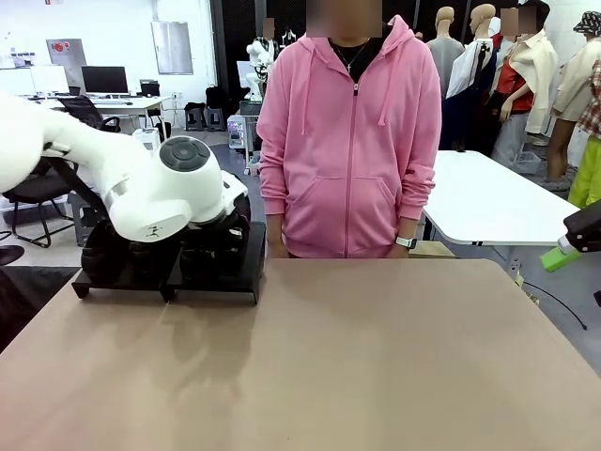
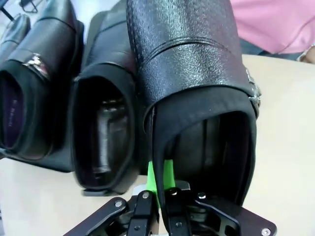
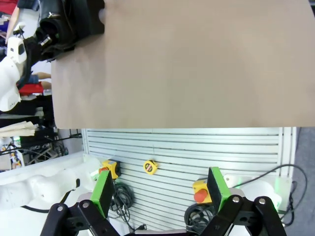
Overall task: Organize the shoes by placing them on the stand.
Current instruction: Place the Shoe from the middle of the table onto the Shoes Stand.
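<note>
The black stand (image 1: 216, 287) sits at the table's far left, and my left arm reaches over it. Several glossy black shoes lie side by side there. My left gripper (image 2: 160, 179) is shut on the heel rim of the rightmost shoe (image 2: 197, 73), its green pad inside the opening. This shoe lies close beside a second shoe (image 2: 106, 123), with a third shoe (image 2: 34, 93) farther left. Whether the held shoe rests on the stand I cannot tell. My right gripper (image 3: 160, 189) hangs open and empty beyond the table's right edge, its green pad (image 1: 561, 258) showing in the front view.
A person in a pink hoodie (image 1: 349, 141) stands at the far edge, hands down, just right of the stand. The tan tabletop (image 1: 376, 357) stretches bare to the right. A white table (image 1: 488, 197) stands behind.
</note>
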